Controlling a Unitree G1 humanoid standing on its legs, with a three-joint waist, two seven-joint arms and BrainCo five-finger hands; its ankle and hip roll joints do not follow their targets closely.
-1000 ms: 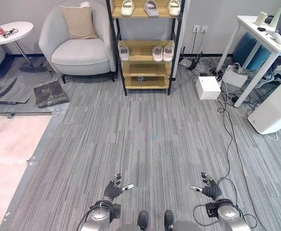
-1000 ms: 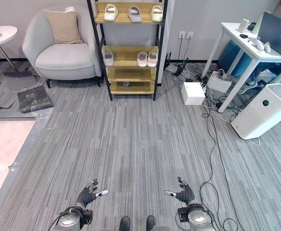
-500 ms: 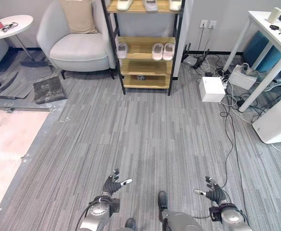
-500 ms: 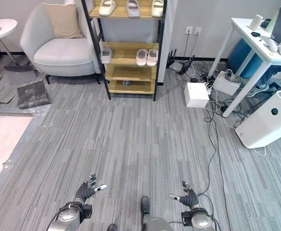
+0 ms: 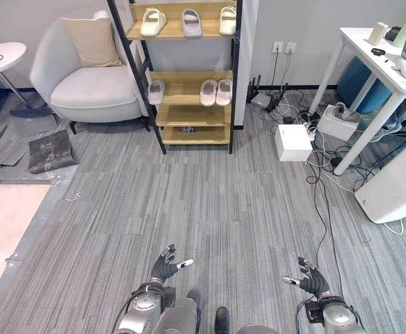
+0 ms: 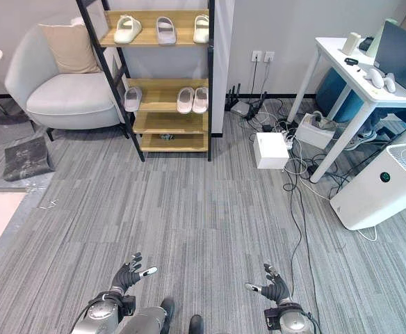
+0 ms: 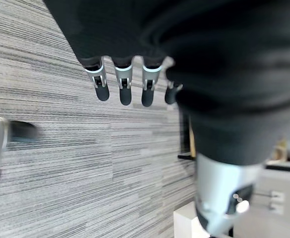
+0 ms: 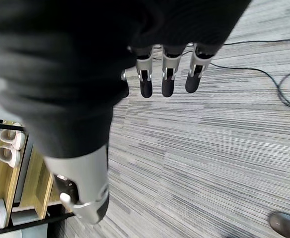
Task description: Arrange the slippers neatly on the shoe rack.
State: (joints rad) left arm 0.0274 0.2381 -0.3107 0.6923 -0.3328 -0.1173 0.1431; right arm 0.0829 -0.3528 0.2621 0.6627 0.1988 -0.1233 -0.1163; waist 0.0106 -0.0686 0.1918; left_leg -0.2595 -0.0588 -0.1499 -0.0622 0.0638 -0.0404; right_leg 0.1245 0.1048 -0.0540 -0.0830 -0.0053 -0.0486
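Your left hand (image 5: 165,266) sits low over the grey carpet (image 5: 224,202), fingers spread and straight, thumb pointing off toward the middle; it holds nothing. Your right hand (image 5: 313,282) mirrors it on the other side, fingers fanned out and relaxed, thumb pointing inward, also empty. In each wrist view you see the fingers hanging straight over bare carpet, nothing between them and the thumb.

Both hands are well apart from the shoe rack (image 5: 189,76), which stands across the floor against the wall, between the grey armchair (image 5: 92,76) and the white table (image 5: 380,62). The slippers are all on the rack. On the top shelf you have three: a cream one (image 5: 153,22) to the left, a grey one (image 5: 192,22) in the middle, a cream one (image 5: 227,20) to the right. On the middle shelf a single slipper (image 5: 156,92) lies at the left end and a pair (image 5: 215,92) sits side by side, touching, toward the right end. On the lowest shelf there is a small dark item you cannot make out
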